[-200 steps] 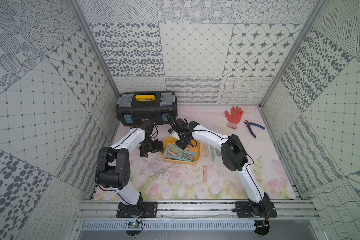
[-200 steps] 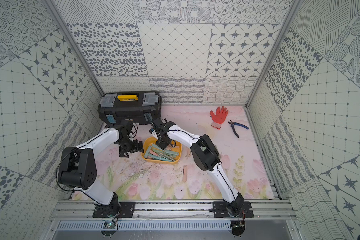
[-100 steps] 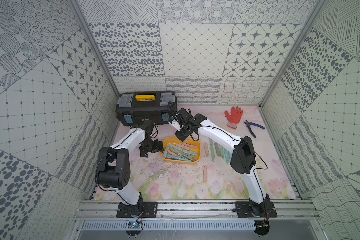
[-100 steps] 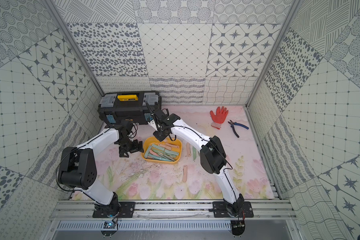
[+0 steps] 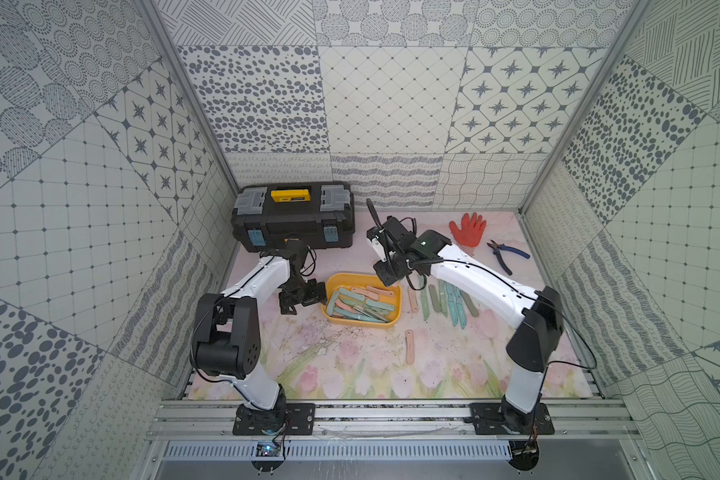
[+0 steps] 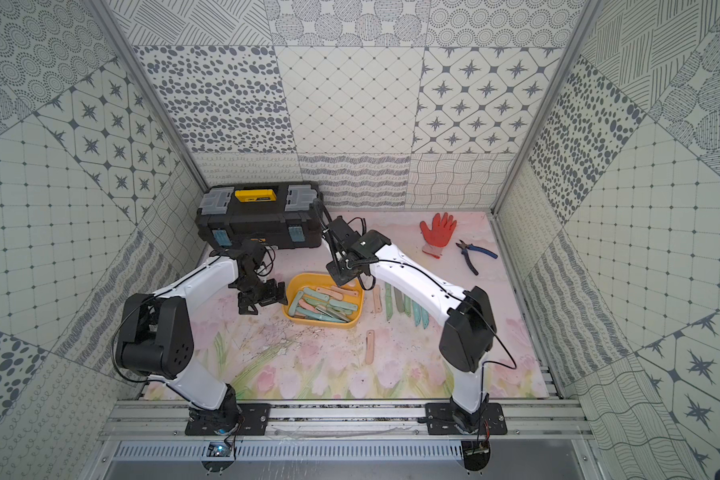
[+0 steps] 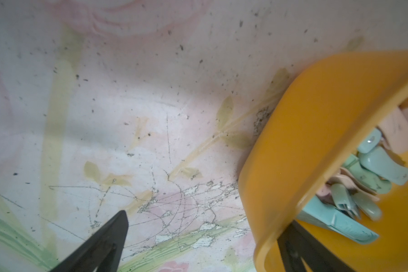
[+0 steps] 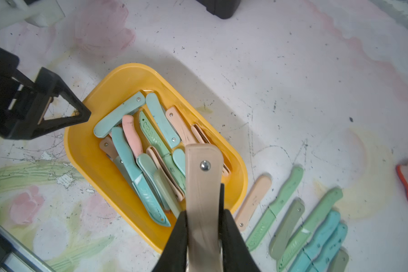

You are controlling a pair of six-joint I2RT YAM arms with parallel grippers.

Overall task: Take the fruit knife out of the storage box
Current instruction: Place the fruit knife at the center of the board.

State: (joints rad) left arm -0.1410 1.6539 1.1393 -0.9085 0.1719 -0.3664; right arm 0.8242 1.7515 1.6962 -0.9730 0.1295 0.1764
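The yellow storage box (image 5: 395,308) (image 6: 292,293) (image 8: 85,150) sits mid-mat with several folded fruit knives (image 8: 127,150) (image 7: 384,164) in pastel blue, green and pink. My right gripper (image 8: 204,216) (image 5: 387,274) (image 6: 341,272) is shut on a beige folded fruit knife (image 8: 204,179), held in the air above the box's far right corner. My left gripper (image 7: 205,221) (image 5: 304,297) (image 6: 262,297) stands wide open at the box's left end. One finger (image 7: 292,247) is behind the yellow rim (image 7: 316,164); the other (image 7: 108,237) is over the mat.
Several fruit knives (image 5: 445,299) (image 8: 292,212) lie in a row on the mat just right of the box, and a pink one (image 5: 409,347) lies alone nearer the front. A black toolbox (image 5: 294,216) stands at the back left. An orange glove (image 5: 468,228) and pliers (image 5: 506,253) lie back right.
My right gripper has risen out of the storage box with the beige knife and shifted right, toward the row on the mat. The left arm has not moved.
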